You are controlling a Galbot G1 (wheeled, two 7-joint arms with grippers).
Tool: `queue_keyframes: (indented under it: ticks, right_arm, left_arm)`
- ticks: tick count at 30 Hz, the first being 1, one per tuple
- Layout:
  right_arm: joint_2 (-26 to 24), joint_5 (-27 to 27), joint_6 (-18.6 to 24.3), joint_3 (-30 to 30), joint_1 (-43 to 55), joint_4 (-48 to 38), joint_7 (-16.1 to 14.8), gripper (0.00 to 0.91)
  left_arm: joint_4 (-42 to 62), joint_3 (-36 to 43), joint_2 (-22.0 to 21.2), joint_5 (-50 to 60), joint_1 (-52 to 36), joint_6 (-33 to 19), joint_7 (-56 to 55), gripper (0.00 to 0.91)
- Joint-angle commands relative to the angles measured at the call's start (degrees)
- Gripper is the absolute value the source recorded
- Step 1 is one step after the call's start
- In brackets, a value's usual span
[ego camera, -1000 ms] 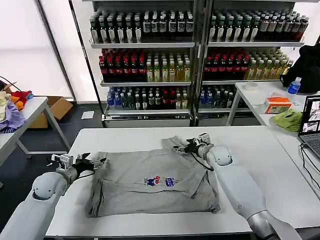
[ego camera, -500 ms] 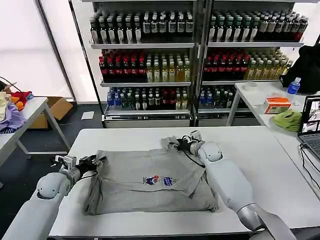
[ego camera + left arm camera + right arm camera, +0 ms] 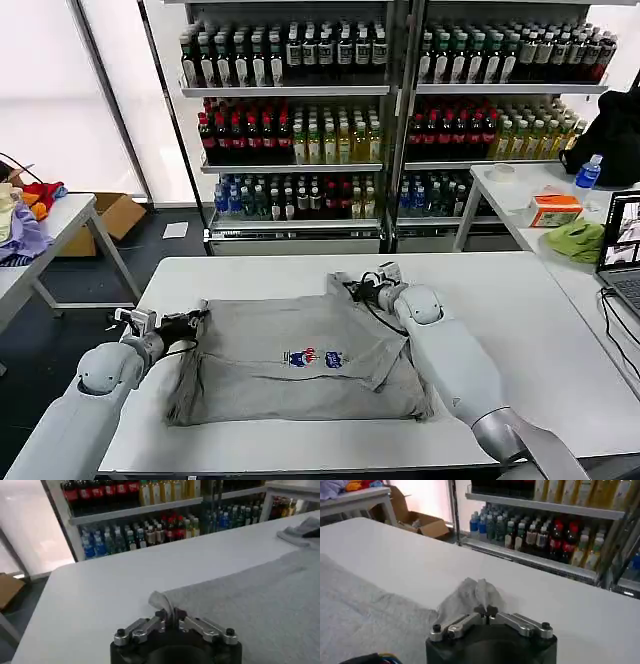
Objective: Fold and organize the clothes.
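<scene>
A light grey shirt [image 3: 300, 360] with a small multicoloured chest print lies spread on the white table [image 3: 520, 330]. My left gripper [image 3: 193, 320] is shut on the shirt's far-left corner; the left wrist view has a pinch of grey cloth [image 3: 162, 601] caught in that gripper [image 3: 171, 616]. My right gripper [image 3: 352, 289] is shut on a bunched sleeve at the shirt's far edge. The right wrist view has the crumpled sleeve [image 3: 470, 597] held by this gripper [image 3: 487, 611]. The shirt's lower layers are rumpled along the front edge.
Shelves of bottled drinks [image 3: 300, 110] stand behind the table. A side table on the right holds a laptop [image 3: 622, 250], a lime-green cloth lump [image 3: 577, 240] and an orange box [image 3: 555, 210]. Coloured garments [image 3: 25, 215] lie on a left side table.
Both grippers have closed on the shirt, the right one moving slightly left. The cloth lies flatter and its left edge has shifted.
</scene>
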Motion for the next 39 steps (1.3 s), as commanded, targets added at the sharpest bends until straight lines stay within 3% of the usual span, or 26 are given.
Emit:
queue_keyframes:
  ticks: [1, 17, 25, 39]
  right_arm:
    - [-1.4, 2.5, -0.6, 1.8, -2.8, 7.5, 0.7, 0.0]
    - [-4.2, 8.2, -3.0, 8.3, -12.7, 22.9, 2.8, 0.0]
    - [-8.5, 10.5, -3.6, 11.0, -21.1, 35.4, 3.4, 0.0]
    - [-11.5, 9.3, -4.1, 18.0, -43.4, 53.9, 5.1, 0.0]
  left_arm:
    - [-3.4, -1.5, -0.1, -1.6, 1.7, -2.4, -2.0, 0.02]
    - [-14.5, -6.4, -0.3, -3.1, 10.7, -4.8, -5.3, 0.01]
    - [-21.2, -9.7, 0.5, -2.7, 17.3, -4.9, -7.7, 0.01]
    - [-32.2, -17.2, 0.2, 4.9, 33.5, -1.3, -8.8, 0.0]
